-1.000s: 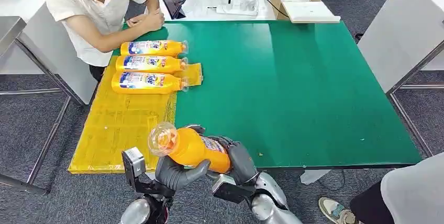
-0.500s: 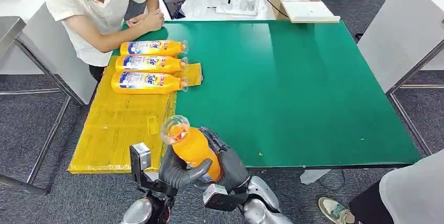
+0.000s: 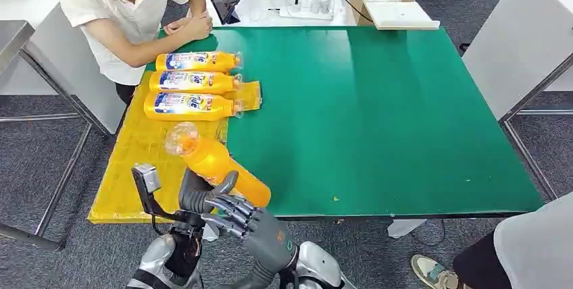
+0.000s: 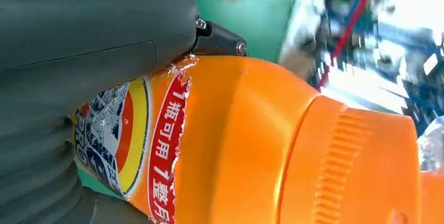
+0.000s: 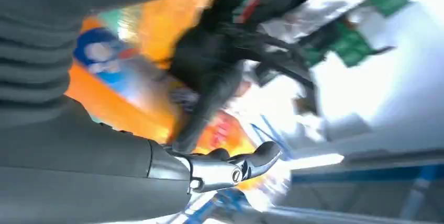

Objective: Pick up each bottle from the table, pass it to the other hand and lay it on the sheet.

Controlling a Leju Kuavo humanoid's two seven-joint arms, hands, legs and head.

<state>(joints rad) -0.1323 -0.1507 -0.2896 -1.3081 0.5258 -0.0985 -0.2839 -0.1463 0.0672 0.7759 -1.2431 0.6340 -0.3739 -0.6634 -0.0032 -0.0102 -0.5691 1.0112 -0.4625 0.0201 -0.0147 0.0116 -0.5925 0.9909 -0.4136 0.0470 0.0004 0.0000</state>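
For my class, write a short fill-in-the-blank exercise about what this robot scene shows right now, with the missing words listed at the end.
1. The left hand holds an orange bottle with its cap end pointing toward the ____ sheet.
2. ____ bottles already lie on the sheet.
3. The table has a ____ top.
4. The right hand, fingers spread, is just below the held bottle's ____ end.

Missing words: yellow; three; green; bottom

head view looks down over the green table [image 3: 378, 113]; both wrist views sit close against the orange bottle [image 4: 272, 145].
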